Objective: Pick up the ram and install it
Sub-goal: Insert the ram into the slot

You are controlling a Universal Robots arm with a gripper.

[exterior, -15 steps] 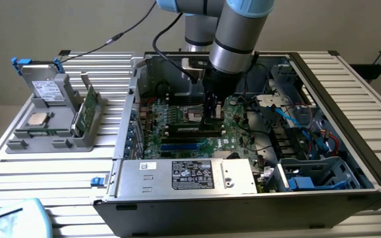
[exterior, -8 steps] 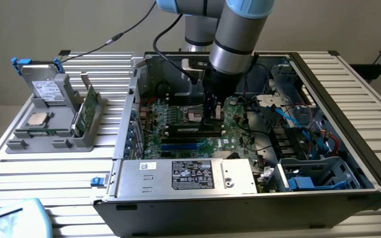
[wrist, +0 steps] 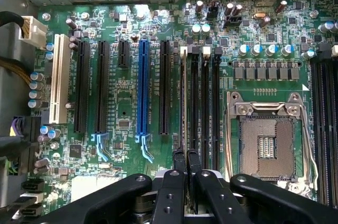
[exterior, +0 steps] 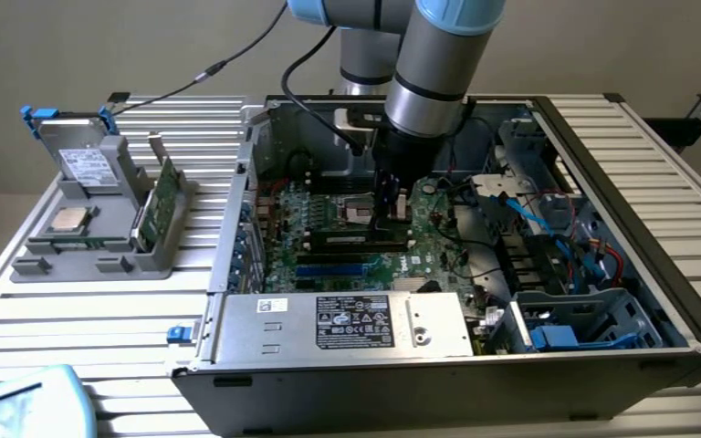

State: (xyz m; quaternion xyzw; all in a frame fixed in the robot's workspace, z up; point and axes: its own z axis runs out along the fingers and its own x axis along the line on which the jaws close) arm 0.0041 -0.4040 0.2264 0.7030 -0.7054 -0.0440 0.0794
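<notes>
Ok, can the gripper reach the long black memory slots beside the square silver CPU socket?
Probably yes: the gripper hangs over the long black memory slots, and no cable or card crosses them.

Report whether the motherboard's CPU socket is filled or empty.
Empty: the CPU socket shows its bare contact grid inside the metal frame, with no chip seated in it.

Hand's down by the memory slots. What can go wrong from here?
1. The hand pinches the ram edge-on over tightly packed memory slots; slight offset or tilt may jam it against a neighbouring slot.
2. The open CPU socket sits right beside; a slip might damage its exposed contacts.
</notes>
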